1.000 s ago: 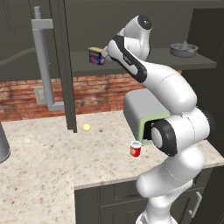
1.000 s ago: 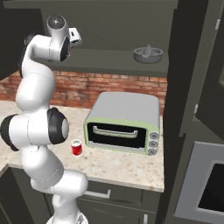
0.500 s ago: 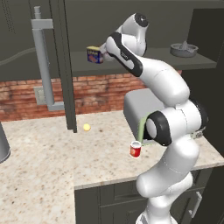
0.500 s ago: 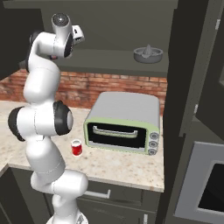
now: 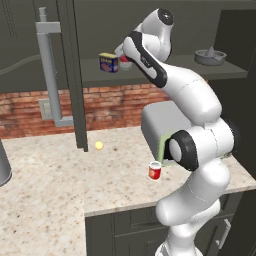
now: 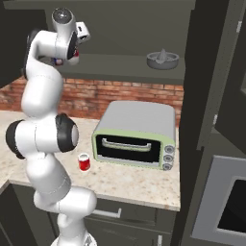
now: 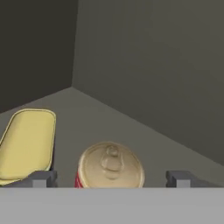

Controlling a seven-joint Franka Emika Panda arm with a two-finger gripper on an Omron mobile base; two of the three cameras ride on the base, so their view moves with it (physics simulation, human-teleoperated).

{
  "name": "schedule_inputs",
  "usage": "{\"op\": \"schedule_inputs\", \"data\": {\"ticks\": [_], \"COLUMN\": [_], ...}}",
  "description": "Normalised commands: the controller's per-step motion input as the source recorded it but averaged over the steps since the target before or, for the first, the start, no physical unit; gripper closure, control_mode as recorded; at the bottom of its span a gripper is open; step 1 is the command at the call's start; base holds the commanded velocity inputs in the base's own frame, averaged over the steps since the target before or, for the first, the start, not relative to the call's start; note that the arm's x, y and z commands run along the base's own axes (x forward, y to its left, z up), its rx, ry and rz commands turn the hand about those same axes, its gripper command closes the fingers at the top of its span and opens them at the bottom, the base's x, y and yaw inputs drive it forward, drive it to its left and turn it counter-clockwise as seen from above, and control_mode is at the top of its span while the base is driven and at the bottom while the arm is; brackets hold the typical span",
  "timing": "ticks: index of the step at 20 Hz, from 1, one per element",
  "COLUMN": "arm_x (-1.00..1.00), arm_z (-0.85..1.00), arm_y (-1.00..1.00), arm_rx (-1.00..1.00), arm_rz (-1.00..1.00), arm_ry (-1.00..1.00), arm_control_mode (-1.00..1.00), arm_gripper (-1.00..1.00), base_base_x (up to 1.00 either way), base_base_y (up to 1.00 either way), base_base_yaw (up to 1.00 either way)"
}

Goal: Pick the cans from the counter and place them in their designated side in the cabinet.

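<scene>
My gripper (image 7: 111, 177) is inside the cabinet, over its shelf (image 7: 144, 127), and stands open. The silver-grey can (image 7: 111, 164) with a dark red band sits upright between the fingertips (image 7: 41, 177), with a gap on each side. In the left base view the gripper (image 5: 122, 54) is at the shelf (image 5: 90, 75), right of the blue-and-yellow tin (image 5: 108, 62). The bright red can (image 5: 155, 171) stands on the beige counter (image 5: 60, 190) near its front edge, also visible as the red can (image 6: 84, 162) beside my arm.
The tin's yellow top (image 7: 28, 142) lies just left of the gripper. A grey-and-green toaster oven (image 6: 134, 134) sits right of the red can. A grey juicer bowl (image 6: 162, 58) is on the shelf's right end. A small yellow ball (image 5: 99, 145) lies by the tall bar handle (image 5: 47, 75).
The arm's upper links have swung a little while the hand stays at the shelf beside the tin. The red can has not moved.
</scene>
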Motion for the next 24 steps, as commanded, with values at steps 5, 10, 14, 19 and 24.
{"op": "schedule_inputs", "data": {"ticks": [5, 10, 14, 19, 24], "arm_x": [-0.44, -0.53, -0.61, -0.66, -0.73], "arm_z": [0.0, -0.06, -0.01, 0.0, 0.0], "arm_y": [0.0, 0.0, -0.04, -0.06, -0.1], "arm_rx": [0.0, 0.0, 0.0, 0.0, 0.0], "arm_rz": [0.02, 0.03, 0.03, 0.01, 0.0], "arm_ry": [-0.12, -0.18, -0.19, -0.09, -0.02], "arm_control_mode": [-1.0, -1.0, -1.0, -1.0, -1.0], "arm_gripper": [-1.0, -1.0, -1.0, -1.0, -1.0], "base_base_x": [0.0, 0.0, 0.0, 0.0, 0.0], "base_base_y": [0.0, 0.0, 0.0, 0.0, 0.0], "base_base_yaw": [0.0, 0.0, 0.0, 0.0, 0.0]}}
